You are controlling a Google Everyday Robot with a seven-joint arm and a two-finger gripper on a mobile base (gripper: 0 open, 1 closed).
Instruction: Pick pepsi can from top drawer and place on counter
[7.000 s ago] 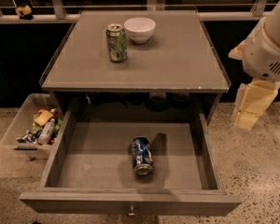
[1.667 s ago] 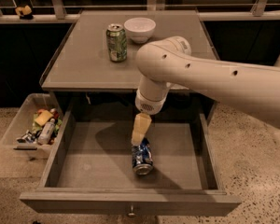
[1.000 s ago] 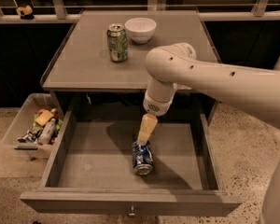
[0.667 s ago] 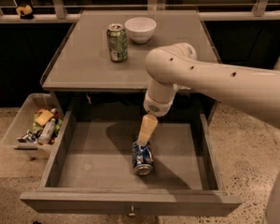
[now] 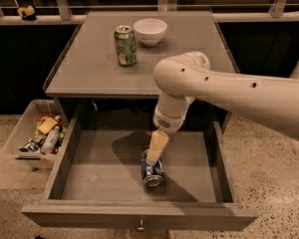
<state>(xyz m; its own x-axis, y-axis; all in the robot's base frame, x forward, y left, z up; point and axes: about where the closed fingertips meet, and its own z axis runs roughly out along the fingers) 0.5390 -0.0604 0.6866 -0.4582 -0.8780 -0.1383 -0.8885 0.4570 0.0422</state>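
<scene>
The pepsi can lies on its side in the middle of the open top drawer, its silver end toward me. My gripper hangs from the white arm down into the drawer, its yellowish fingers right over the can's far end, touching or nearly touching it. The counter is the grey top of the cabinet above the drawer.
A taller green can and a white bowl stand at the back of the counter. A clear plastic bin with several small items sits on the floor left of the drawer. A railing runs behind the cabinet.
My arm came in from the right, reached over the drawer and lowered the gripper onto the can. In the last second it hardly moved. The can has not moved.
</scene>
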